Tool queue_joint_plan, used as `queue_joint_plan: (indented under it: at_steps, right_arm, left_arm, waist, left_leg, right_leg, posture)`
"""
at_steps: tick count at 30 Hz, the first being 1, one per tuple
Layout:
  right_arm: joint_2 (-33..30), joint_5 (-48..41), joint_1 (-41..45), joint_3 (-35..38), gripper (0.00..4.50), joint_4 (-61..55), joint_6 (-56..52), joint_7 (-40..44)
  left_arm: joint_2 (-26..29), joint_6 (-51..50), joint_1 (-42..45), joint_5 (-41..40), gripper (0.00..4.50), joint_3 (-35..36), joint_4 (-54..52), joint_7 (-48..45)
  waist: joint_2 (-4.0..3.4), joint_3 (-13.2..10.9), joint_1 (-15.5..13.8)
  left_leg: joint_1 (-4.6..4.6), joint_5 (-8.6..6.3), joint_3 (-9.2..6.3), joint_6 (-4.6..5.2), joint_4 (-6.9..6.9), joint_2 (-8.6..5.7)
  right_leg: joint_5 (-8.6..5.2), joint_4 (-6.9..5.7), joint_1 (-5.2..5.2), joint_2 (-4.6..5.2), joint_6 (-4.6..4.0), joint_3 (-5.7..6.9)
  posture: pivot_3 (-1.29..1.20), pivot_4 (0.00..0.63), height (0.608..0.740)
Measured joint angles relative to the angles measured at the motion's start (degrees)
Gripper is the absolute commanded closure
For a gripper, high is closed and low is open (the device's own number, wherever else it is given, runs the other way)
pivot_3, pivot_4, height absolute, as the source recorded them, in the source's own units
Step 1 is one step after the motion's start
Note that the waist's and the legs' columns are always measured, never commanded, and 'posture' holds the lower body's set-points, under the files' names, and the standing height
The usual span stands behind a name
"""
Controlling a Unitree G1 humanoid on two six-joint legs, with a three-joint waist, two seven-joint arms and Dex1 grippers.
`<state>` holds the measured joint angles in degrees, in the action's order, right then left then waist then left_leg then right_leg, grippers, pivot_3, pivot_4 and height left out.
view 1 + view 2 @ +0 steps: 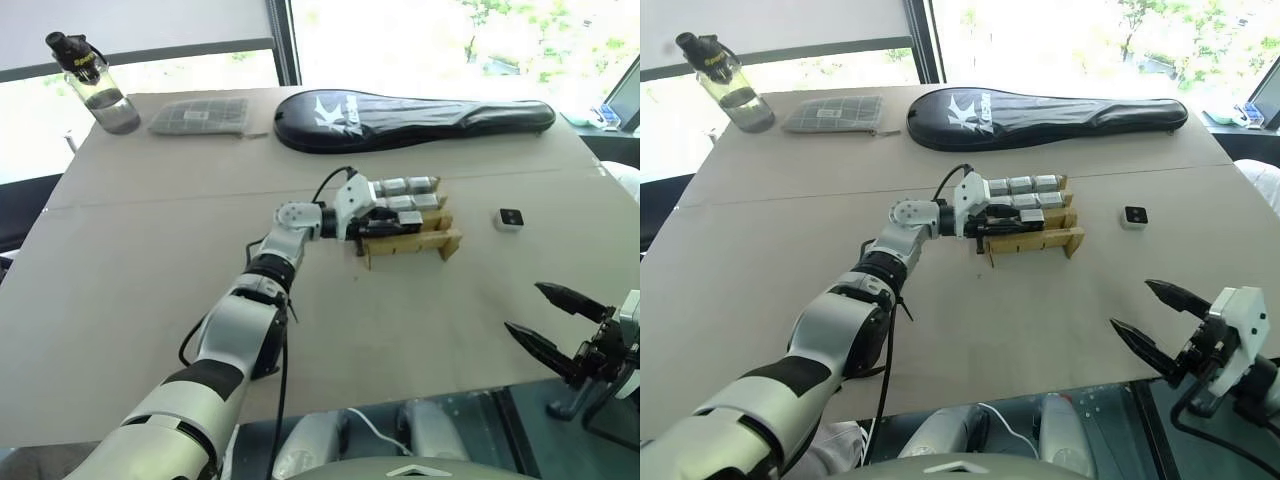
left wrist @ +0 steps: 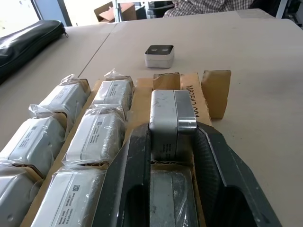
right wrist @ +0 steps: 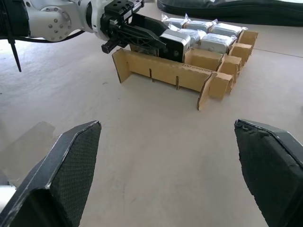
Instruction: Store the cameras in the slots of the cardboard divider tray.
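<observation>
At frame centre, the left gripper [image 2: 173,156] pinched a silver camera [image 2: 166,124] over the nearest row of the cardboard divider tray [image 1: 432,243] (its other rows held wrapped cameras). A loose camera [image 1: 510,219] lay right of it. The right gripper [image 1: 545,318], lower right, gaped wide, empty.

An office-like workroom: a beige-grey table [image 1: 150,260] beside large windows [image 1: 420,25], cardboard boxes [image 2: 113,10] behind.
</observation>
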<state>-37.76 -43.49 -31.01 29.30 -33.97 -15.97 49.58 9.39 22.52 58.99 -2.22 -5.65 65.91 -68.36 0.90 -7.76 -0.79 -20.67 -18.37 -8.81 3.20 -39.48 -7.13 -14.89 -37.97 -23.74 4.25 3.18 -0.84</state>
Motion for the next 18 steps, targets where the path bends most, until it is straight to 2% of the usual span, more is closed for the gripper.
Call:
queue_joint_plan:
  at_steps: [3, 7, 11, 15, 18]
  right_arm:
    - [0.0, 0.0, 0.0, 0.4, 0.03, 0.0, -0.1, 0.0]
    - [0.0, 0.0, 0.1, 0.4, 0.0, 0.0, -0.8, -0.2]
    - [0.0, 0.0, 0.2, 0.4, 0.0, 0.0, -1.3, -0.2]
    - [-0.1, 0.2, 1.6, 0.4, 0.0, 0.0, -1.7, -0.6]
    - [-0.5, 2.2, 4.8, 0.2, 0.0, 0.5, -2.9, -3.6]
  left_arm:
    - [0.0, -0.2, 0.0, 0.0, 3.78, 0.1, 0.0, -0.6]
    - [0.3, -1.1, 0.0, 0.8, 1.82, -0.2, 0.1, -0.8]
    - [0.2, -1.4, 0.0, 0.3, 0.11, 0.7, 0.1, -1.0]
    - [0.3, -1.9, 0.0, -0.5, 0.05, 1.2, -0.7, -2.5]
    - [2.6, -5.1, -0.7, -4.0, 0.05, 3.1, -8.4, -5.1]
  waist:
    - [-0.01, 0.0, 0.0]
    - [0.0, 0.1, 0.0]
    - [0.0, 0.1, 0.0]
    - [0.0, 0.0, 0.0]
    - [0.01, 0.0, 0.5]
  left_leg:
    - [0.0, 0.0, -0.01, 0.0, 0.0, 0.0]
    - [0.01, 0.0, 0.0, 0.0, 0.0, 0.0]
    - [0.0, 0.0, -0.01, 0.0, 0.0, 0.0]
    - [0.0, 0.0, 0.0, 0.0, -0.03, 0.0]
    - [-0.03, 0.0, 0.02, 0.0, -0.01, 0.01]
  right_leg:
    - [0.0, 0.0, 0.0, -0.01, 0.0, 0.0]
    - [0.0, 0.0, 0.0, -0.01, 0.0, -0.01]
    - [0.0, 0.0, -0.01, -0.01, 0.0, 0.0]
    - [0.0, -0.03, 0.0, 0.0, 0.0, 0.0]
    - [0.0, -0.04, -0.05, 0.0, 0.0, -0.05]
  posture:
    - [0.0, 0.15, 0.74]
    - [0.0, 0.15, 0.74]
    - [0.0, 0.15, 0.74]
    - [0.0, 0.15, 0.74]
    - [0.0, 0.15, 0.74]
